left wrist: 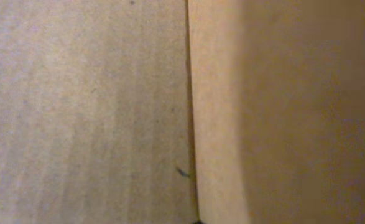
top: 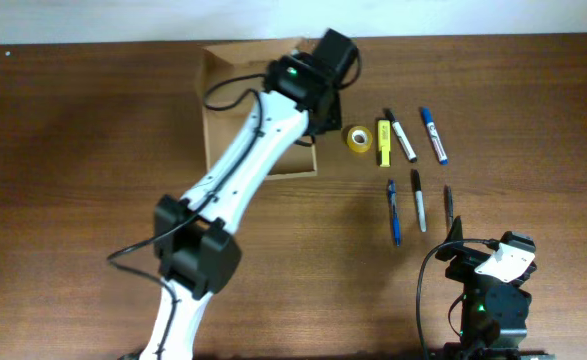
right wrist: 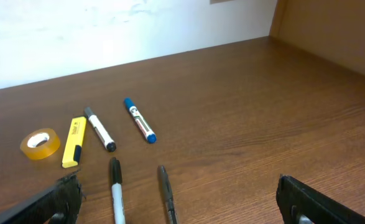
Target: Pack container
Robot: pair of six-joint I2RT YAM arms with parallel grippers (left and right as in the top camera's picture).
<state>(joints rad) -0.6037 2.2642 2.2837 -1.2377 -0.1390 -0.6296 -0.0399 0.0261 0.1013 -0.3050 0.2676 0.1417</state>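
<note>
Packing looks barely begun. The box sits at the table's 11 o'clock; the left gripper is high at its right edge, fingers shut on the cardboard, moving the box. The right gripper hangs at 5 o'clock, fingers wide apart. Next, probably: fetch the tape, highlighter, markers or pens lying at the box's 3 o'clock. The left arm over the box stands in the way.

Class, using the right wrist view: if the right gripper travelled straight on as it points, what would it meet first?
Probably the bare far part of the table, passing above the thin dark pen lying just left of centre between the fingers of the open right gripper. Depth is unclear: it could reach the wall behind instead.
</note>
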